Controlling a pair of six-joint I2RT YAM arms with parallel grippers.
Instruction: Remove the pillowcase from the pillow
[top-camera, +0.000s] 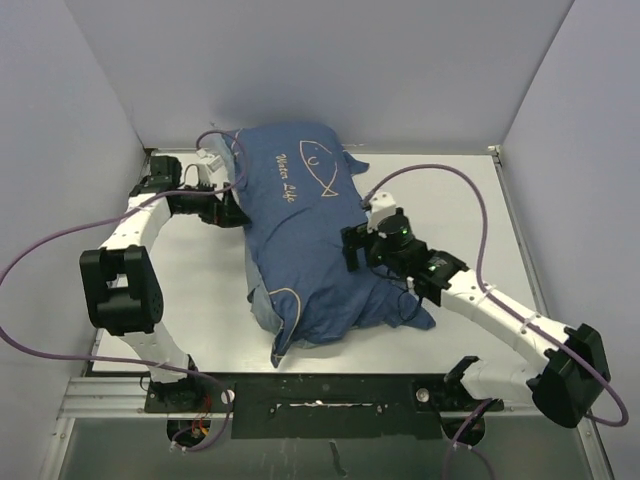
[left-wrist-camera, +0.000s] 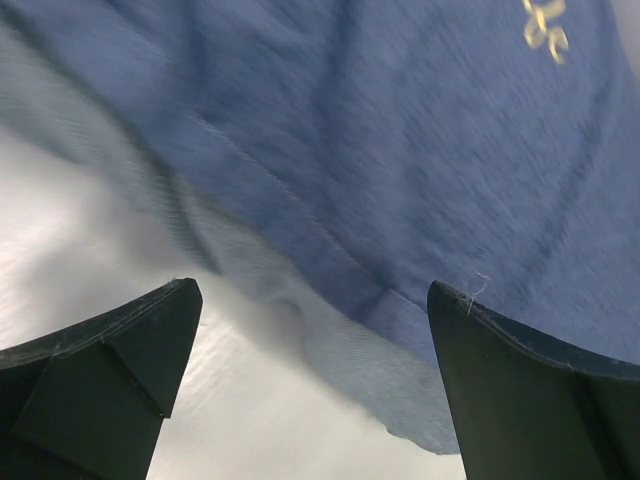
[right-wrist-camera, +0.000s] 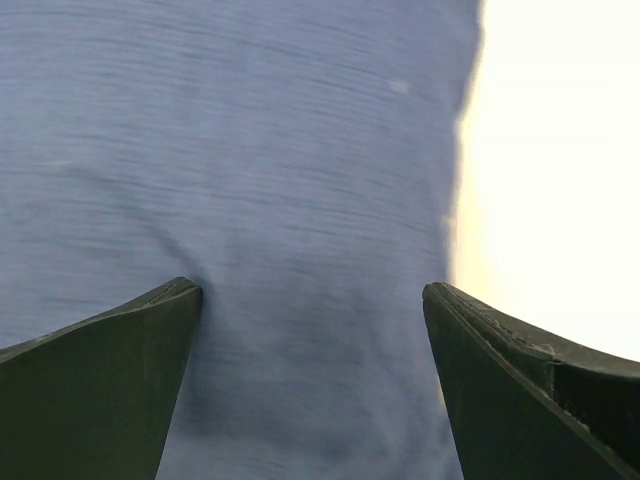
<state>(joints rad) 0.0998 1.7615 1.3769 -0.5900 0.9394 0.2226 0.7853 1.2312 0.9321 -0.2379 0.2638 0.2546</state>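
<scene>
Pale grey walls (top-camera: 330, 60) on three sides, white bench (top-camera: 200, 290) between them. One pillowcase (top-camera: 310, 240), blue denim-look, lies mid-bench with its long axis running far to near, bulging full; the pillow is covered and cannot be seen. Lighter grey-blue lining (top-camera: 262, 300) shows at the near-left corner. Writing: one line of pale cursive, reads "Water Life" (top-camera: 287, 177), just beside one stitched fish outline (top-camera: 322, 155), both at the far end. One more pale stitched curve (top-camera: 285, 296) at the near end, no letters legible there. Arms: two, white and black, each trailing one purple cable (top-camera: 432, 166). Left fingers (left-wrist-camera: 110, 360), two, sit at the case's far-left edge, spread wide, nothing between them but a hem of blue cloth and white surface beyond. Right fingers (right-wrist-camera: 100, 380), two, sit at the case's right side about mid-length, also spread wide; blue cloth fills the gap ahead, contact cannot be told.
</scene>
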